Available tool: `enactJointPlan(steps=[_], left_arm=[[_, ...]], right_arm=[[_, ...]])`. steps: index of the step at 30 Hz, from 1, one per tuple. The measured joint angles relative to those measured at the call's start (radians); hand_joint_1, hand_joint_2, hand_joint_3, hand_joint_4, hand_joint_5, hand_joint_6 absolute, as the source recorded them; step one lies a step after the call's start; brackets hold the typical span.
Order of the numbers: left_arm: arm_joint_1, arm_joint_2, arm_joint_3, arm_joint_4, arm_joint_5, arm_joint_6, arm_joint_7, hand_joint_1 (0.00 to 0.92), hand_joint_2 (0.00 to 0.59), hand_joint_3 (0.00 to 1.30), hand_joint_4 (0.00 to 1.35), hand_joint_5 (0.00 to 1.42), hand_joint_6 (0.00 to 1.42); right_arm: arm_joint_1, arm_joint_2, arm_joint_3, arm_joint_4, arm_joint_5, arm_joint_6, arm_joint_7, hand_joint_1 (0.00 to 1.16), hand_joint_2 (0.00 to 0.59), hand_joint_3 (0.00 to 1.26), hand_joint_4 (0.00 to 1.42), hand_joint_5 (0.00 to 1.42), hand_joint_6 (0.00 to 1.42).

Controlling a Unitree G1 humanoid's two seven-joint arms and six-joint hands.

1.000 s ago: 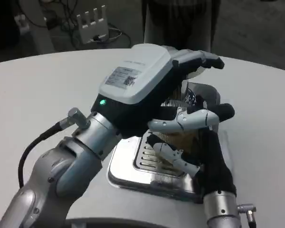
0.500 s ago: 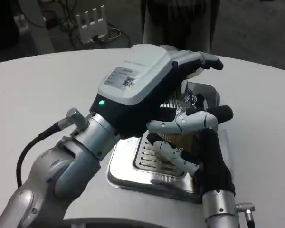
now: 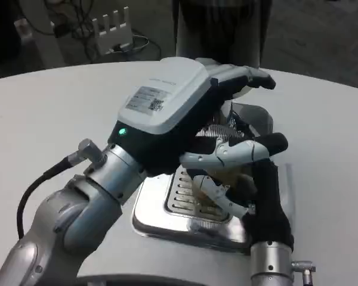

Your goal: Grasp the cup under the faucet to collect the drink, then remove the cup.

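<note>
Though mostly hidden, tan cup (image 3: 230, 174) sits within right hand (image 3: 250, 179) fingers' grasp; left hand (image 3: 185, 101) grip unclear.

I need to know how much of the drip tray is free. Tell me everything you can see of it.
The drip tray is a shiny metal rectangle with rounded corners, lying flat on the white table. Its slotted grate shows at the left; the left hand above and the right hand hide the rest. A tan cup appears to stand on it.
</note>
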Motion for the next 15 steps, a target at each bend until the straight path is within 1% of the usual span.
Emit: enactJointPlan(steps=[2, 4, 6, 7, 8, 10, 12, 14, 15], left_arm=[[0.004, 0.002, 0.003, -0.004, -0.001, 0.000, 0.000, 0.000, 0.107, 0.38, 0.33, 0.39, 0.25], [0.007, 0.002, 0.005, -0.005, -0.003, 0.000, 0.000, 0.000, 0.063, 0.35, 0.30, 0.36, 0.23], [0.015, 0.003, 0.011, -0.011, -0.005, 0.000, 0.000, 0.000, 0.079, 0.32, 0.25, 0.33, 0.22], [0.022, 0.003, 0.014, -0.015, -0.007, -0.001, 0.000, 0.000, 0.087, 0.25, 0.17, 0.28, 0.20], [0.028, 0.003, 0.018, -0.018, -0.011, -0.004, 0.000, 0.000, 0.089, 0.19, 0.12, 0.24, 0.18], [0.042, 0.003, 0.029, -0.024, -0.029, -0.006, -0.001, 0.000, 0.084, 0.16, 0.09, 0.22, 0.16], [0.054, 0.003, 0.033, -0.027, -0.043, -0.007, -0.001, 0.000, 0.075, 0.10, 0.02, 0.18, 0.14], [0.057, 0.003, 0.036, -0.029, -0.047, -0.007, -0.004, 0.000, 0.062, 0.01, 0.00, 0.12, 0.12], [0.061, 0.003, 0.040, -0.033, -0.062, -0.006, -0.012, 0.000, 0.060, 0.00, 0.00, 0.11, 0.11]], right_arm=[[0.002, 0.000, 0.003, 0.000, -0.001, -0.001, -0.009, 0.83, 0.153, 0.39, 0.47, 0.53, 0.47], [0.003, 0.000, 0.008, 0.000, -0.002, -0.003, -0.012, 0.84, 0.156, 0.42, 0.52, 0.58, 0.51], [0.003, 0.001, 0.013, 0.000, -0.002, -0.005, -0.024, 0.84, 0.157, 0.45, 0.55, 0.61, 0.54], [0.004, 0.001, 0.017, 0.000, -0.003, -0.007, -0.025, 0.85, 0.162, 0.47, 0.57, 0.63, 0.57], [0.005, 0.001, 0.020, 0.000, -0.003, -0.007, -0.027, 0.85, 0.165, 0.48, 0.58, 0.65, 0.60], [0.005, 0.001, 0.021, 0.001, -0.003, -0.012, -0.031, 0.85, 0.168, 0.50, 0.60, 0.67, 0.63], [0.005, 0.001, 0.021, 0.001, -0.003, -0.012, -0.039, 0.86, 0.168, 0.53, 0.63, 0.74, 0.76], [0.005, 0.001, 0.021, 0.001, -0.003, -0.013, -0.040, 0.86, 0.169, 0.55, 0.67, 0.79, 0.84], [0.005, 0.001, 0.021, 0.001, -0.003, -0.013, -0.041, 0.86, 0.169, 0.57, 0.68, 0.82, 0.87]])
